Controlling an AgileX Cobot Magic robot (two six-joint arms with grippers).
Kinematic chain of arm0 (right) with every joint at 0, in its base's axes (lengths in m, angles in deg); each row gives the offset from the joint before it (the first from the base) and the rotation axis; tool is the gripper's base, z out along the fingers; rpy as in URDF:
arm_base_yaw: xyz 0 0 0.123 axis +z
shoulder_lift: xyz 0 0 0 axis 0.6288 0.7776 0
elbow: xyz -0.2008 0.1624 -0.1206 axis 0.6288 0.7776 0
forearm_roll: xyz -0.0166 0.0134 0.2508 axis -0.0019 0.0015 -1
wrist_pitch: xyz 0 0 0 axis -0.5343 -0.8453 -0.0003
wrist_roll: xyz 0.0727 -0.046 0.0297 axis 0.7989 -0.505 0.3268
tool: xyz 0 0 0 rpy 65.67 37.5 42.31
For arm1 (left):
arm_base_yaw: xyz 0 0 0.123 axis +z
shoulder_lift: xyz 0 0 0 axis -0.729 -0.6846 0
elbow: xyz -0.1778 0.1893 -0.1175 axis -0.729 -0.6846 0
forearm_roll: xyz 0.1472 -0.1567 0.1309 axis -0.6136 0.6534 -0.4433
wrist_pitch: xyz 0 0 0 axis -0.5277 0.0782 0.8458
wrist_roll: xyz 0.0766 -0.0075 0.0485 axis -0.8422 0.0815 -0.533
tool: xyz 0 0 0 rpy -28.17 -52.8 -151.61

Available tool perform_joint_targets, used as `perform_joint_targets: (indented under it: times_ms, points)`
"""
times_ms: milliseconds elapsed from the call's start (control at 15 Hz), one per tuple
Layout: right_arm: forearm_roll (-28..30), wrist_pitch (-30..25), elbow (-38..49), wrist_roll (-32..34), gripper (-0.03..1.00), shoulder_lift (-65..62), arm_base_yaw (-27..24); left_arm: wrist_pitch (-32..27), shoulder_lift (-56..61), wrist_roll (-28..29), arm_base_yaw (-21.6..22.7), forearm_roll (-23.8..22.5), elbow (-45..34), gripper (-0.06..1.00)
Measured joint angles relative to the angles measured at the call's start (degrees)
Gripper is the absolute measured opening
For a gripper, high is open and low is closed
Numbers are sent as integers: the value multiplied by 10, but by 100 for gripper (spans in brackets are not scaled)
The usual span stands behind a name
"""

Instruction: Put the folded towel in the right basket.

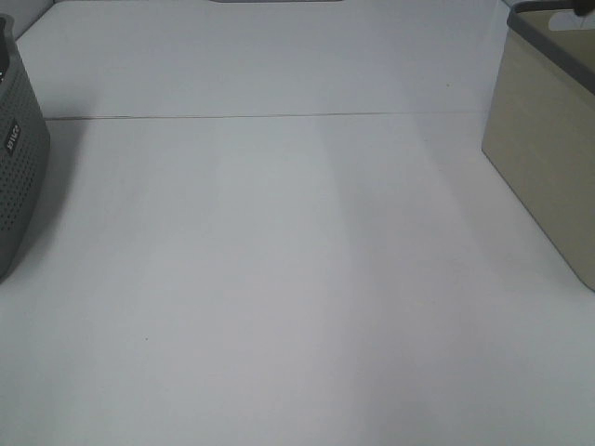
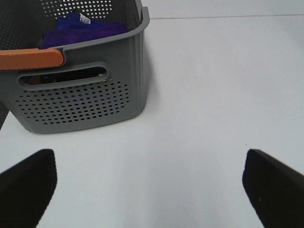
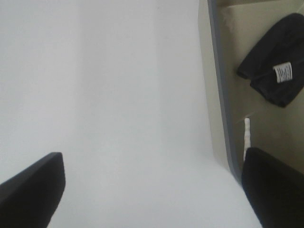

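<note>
A dark folded towel (image 3: 274,71) with a white label lies inside the beige right basket (image 3: 219,95). That basket also stands at the right edge of the exterior high view (image 1: 544,158). My right gripper (image 3: 152,190) is open and empty, over the white table beside the basket's rim. My left gripper (image 2: 149,190) is open and empty, low over the table in front of the grey left basket (image 2: 80,99). Only a tip of my right gripper shows in the exterior high view.
The grey perforated basket (image 1: 19,158) at the table's left edge has an orange handle (image 2: 31,59) and holds a purple cloth (image 2: 83,26). The white table (image 1: 279,279) spans the space between the two baskets, with a seam line across its far part.
</note>
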State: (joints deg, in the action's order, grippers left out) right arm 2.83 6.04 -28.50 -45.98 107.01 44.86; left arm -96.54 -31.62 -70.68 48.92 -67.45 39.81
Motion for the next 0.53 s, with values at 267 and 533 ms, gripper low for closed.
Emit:
perform_joint_targets:
  times_ms: [267, 533]
  points:
    - [12, 30, 313, 0, 97, -365, 0, 0, 0, 0, 0, 0, 0, 99]
    - [62, 30, 442, 0, 97, -584, 0, 0, 0, 0, 0, 0, 0, 99]
